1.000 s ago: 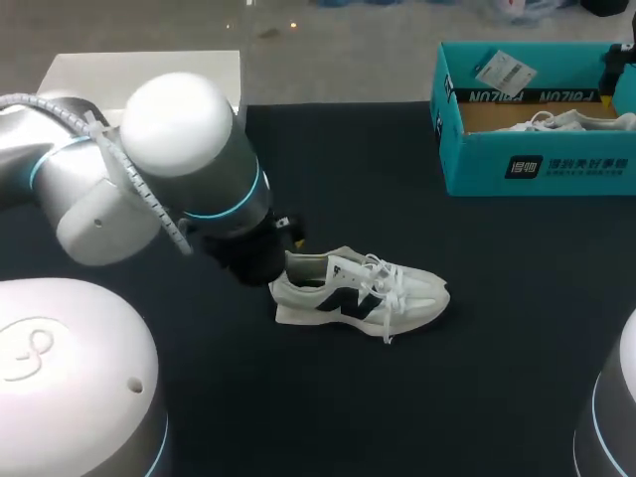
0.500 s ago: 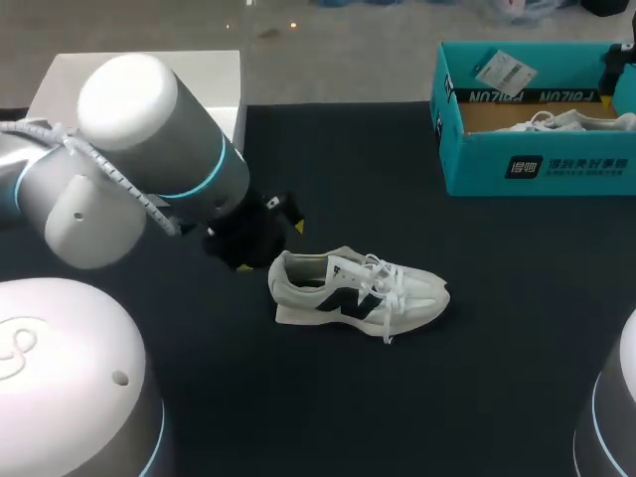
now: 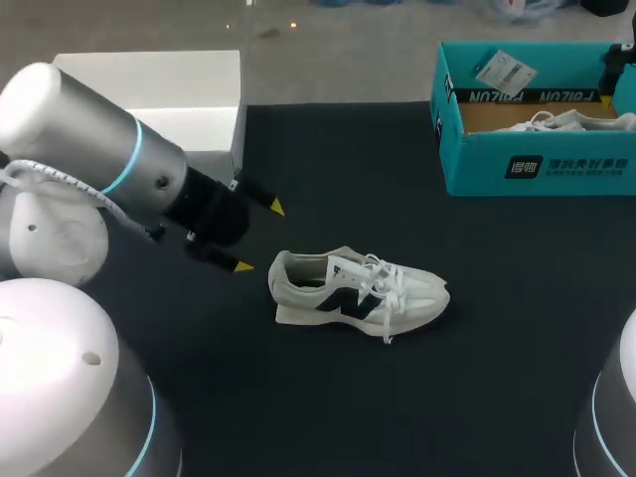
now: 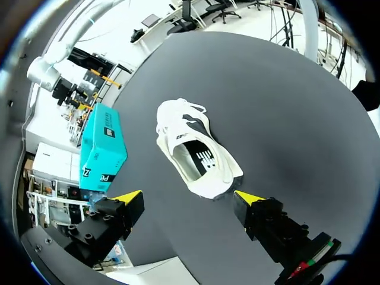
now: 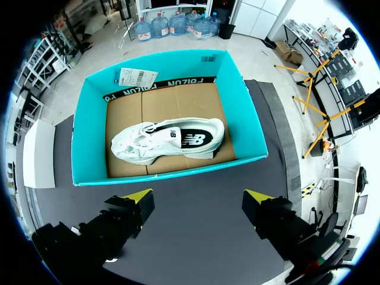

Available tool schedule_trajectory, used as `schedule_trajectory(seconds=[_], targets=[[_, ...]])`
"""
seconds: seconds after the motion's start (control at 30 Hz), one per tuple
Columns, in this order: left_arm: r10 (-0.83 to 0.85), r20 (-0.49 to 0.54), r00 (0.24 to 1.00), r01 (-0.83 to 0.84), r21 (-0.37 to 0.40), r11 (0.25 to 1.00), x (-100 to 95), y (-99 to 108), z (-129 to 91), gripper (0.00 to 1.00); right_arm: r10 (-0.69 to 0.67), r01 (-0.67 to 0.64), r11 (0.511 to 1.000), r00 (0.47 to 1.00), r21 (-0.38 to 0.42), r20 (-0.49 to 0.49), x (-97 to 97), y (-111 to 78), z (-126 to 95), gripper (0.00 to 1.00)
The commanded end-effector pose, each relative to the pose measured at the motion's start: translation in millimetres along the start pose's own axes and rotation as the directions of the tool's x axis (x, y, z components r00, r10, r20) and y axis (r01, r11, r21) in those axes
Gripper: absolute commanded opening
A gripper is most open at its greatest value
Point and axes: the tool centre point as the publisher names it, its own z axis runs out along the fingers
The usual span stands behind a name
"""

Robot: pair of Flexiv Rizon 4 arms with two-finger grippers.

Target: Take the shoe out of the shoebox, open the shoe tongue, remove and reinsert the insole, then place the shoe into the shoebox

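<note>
A white shoe (image 3: 356, 291) with a dark side logo lies on its sole in the middle of the black table, toe to the right. My left gripper (image 3: 259, 237) hangs open just left of its heel, not touching it; in the left wrist view the shoe (image 4: 196, 155) lies ahead of the open gripper (image 4: 189, 195), its insole visible. The teal shoebox (image 3: 537, 159) stands at the back right with a second white shoe (image 5: 169, 139) inside. My right gripper (image 5: 199, 193) hovers open above the box's near wall (image 5: 172, 173).
An open white box (image 3: 164, 94) sits at the table's back left corner, behind my left arm. A paper tag (image 3: 505, 72) leans on the shoebox's far wall. Black tabletop (image 3: 417, 397) lies in front of the shoe.
My left arm has drawn back to the left, away from the shoe's heel, and its yellow tips now show apart. The shoe has stayed in place.
</note>
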Motion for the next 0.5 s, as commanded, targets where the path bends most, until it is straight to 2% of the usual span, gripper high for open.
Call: schedule_trajectory(seconds=[0.03, 0.1, 0.2, 0.5], targets=[[-0.387, 0.291, 0.875, 0.289, 0.327, 0.900, 6.9, 5, 1, 1.00, 0.001, -0.001, 1.000, 1.000, -0.002, 0.001, 0.2, -0.5, 0, 1.00], [-0.387, 0.291, 0.875, 0.289, 0.327, 0.900, 6.9, 5, 1, 1.00, 0.001, -0.001, 1.000, 1.000, -0.002, 0.001, 0.2, -0.5, 0, 1.00], [-0.554, 0.191, 0.810, 0.460, 0.380, 0.803, 4.1, 10, -2, 1.00, 0.001, -0.001, 1.000, 1.000, -0.002, 0.001, 0.2, -0.5, 0, 1.00], [-0.609, 0.018, 0.793, 0.549, 0.413, 0.726, 5.6, 17, -20, 1.00, 0.001, -0.001, 1.000, 1.000, -0.002, 0.001, 0.2, -0.5, 0, 1.00]])
